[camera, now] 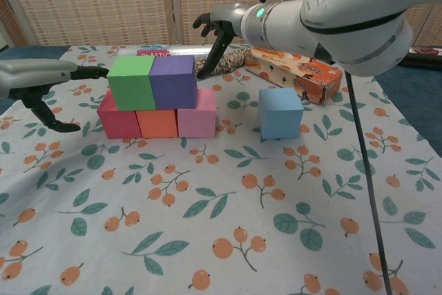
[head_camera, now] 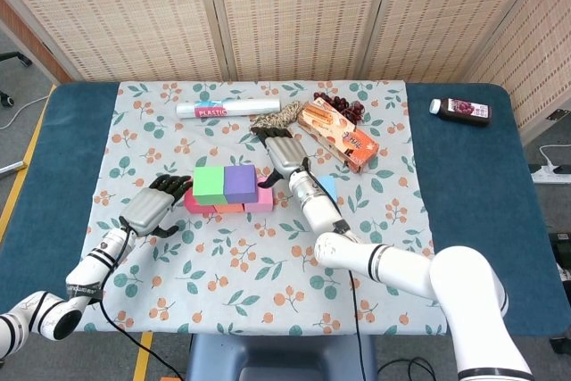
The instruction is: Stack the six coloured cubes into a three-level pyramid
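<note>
- Standing at centre-left of the chest view, the stack has a red cube [camera: 118,117], an orange cube [camera: 157,123] and a pink cube [camera: 197,115] touching in a row, with a green cube [camera: 131,82] and a purple cube [camera: 173,81] side by side on top.
- A blue cube [camera: 280,112] sits alone on the cloth [camera: 228,226], right of the stack and apart from it.
- The left hand [camera: 41,81] hovers at the left edge, just beside the red and green cubes, fingers spread and curled downward, holding nothing.
- The right hand [camera: 217,25] hangs above and behind the stack at top centre, fingers spread and drooping, holding nothing; its arm crosses the upper right of the frame and hides part of what lies behind.
- Behind the cubes lie a roll [head_camera: 227,109] marked "PLASTIC", an orange box [head_camera: 339,135], a speckled bundle [head_camera: 277,119] and dark red fruit [head_camera: 343,106].
- A dark bottle [head_camera: 462,111] lies on the blue table [head_camera: 464,185] at upper right of the head view.
</note>
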You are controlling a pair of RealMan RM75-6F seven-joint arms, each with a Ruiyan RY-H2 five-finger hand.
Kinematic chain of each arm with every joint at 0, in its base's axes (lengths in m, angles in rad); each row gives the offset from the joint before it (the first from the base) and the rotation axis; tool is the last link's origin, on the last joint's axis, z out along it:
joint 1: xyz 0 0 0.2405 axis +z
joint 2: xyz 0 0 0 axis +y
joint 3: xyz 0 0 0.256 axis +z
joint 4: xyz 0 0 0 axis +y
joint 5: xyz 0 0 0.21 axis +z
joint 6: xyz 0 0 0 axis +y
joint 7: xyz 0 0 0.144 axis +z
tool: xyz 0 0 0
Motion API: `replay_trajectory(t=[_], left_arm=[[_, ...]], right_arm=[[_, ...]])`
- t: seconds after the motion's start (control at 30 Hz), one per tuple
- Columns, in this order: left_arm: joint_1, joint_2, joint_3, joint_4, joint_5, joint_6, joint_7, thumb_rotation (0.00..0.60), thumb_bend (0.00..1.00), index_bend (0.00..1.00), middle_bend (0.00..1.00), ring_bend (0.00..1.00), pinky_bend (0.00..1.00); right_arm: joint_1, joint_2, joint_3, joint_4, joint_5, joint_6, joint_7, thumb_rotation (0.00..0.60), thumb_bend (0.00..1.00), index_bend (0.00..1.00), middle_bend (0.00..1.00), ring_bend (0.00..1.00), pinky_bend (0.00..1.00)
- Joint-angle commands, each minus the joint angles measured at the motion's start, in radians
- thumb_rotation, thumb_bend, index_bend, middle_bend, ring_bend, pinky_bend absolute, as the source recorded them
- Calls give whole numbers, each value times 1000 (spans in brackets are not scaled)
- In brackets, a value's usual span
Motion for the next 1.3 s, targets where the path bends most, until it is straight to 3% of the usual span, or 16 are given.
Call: replay_trajectory(t=[0.03,1.3], left_arm=[[0,0,2,0,-1,1,2,600,297,33,0,0,22],[-22,10,10,21,0,-9,0,600,296,33,0,0,22]], right_arm=[[1,-4,1,4,-1,0,-1,600,21,0,57,0,0],[13,-41,19,33,-1,6,-27,600,20,0,58,0,0]])
